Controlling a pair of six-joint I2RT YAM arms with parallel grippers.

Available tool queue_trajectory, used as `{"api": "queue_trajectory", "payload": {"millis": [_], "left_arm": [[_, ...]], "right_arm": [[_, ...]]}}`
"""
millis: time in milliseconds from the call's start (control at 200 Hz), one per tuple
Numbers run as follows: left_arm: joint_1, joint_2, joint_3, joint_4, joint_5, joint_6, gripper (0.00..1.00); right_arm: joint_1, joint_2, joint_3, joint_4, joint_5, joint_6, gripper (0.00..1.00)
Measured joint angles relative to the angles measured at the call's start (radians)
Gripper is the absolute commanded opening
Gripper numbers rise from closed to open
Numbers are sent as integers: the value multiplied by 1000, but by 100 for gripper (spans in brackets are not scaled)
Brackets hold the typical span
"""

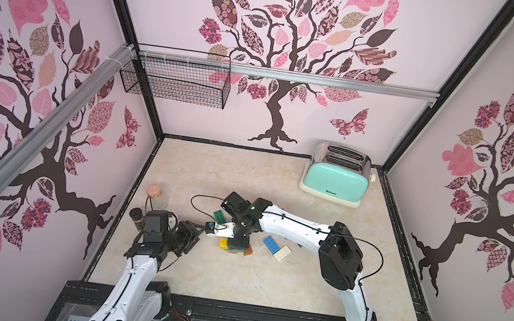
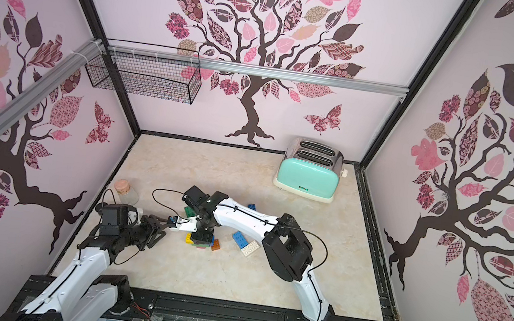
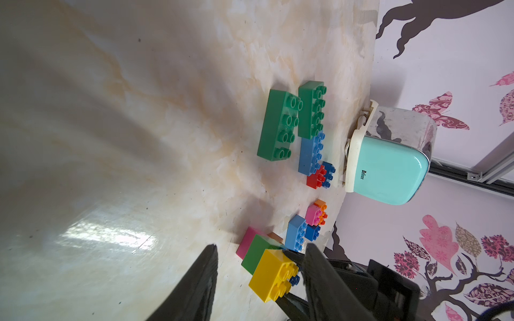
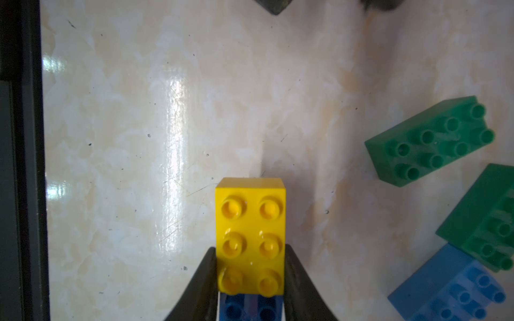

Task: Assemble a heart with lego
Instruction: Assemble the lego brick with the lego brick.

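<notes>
While left gripper [image 1: 196,237] apart and empty, right gripper [image 4: 250,250] tight on yellow lego brick [image 4: 250,211]

The yellow brick [image 4: 250,216] held in the right claw [image 4: 250,251] is smooth, glossy plastic. The tabletop [image 4: 167,111] below the claw looks like polished marble, shiny, with fine scratches. The green brick [image 4: 428,141] near the claw seems more dull, a little scuffed.

Mock-kitchen robot cell; aluminium frame [image 1: 297,76], decal walls [image 1: 303,36], toaster [image 1: 336,177].

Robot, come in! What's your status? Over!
Right gripper shut on yellow brick. Left gripper open, empty, alongside. Blue brick beside the yellow. Green bricks lie clear to the side.
</notes>
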Motion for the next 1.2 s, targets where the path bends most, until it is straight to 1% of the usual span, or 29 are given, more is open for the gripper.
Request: {"api": "queue_trajectory", "payload": {"millis": [650, 830, 905, 1070, 1201], "left_arm": [[0, -2, 0, 0, 0, 0, 53], [0, -2, 0, 0, 0, 0, 53], [0, -2, 0, 0, 0, 0, 53], [0, -2, 0, 0, 0, 0, 52], [0, -2, 0, 0, 0, 1, 52]], "right_arm": [[-12, 4, 0, -7, -14, 16, 30], [-12, 4, -5, -3, -2, 16, 29], [-8, -5, -29, 28, 15, 18, 29], [0, -72, -142, 140, 53, 17, 30], [0, -74, -146, 145, 51, 11, 30]]}}
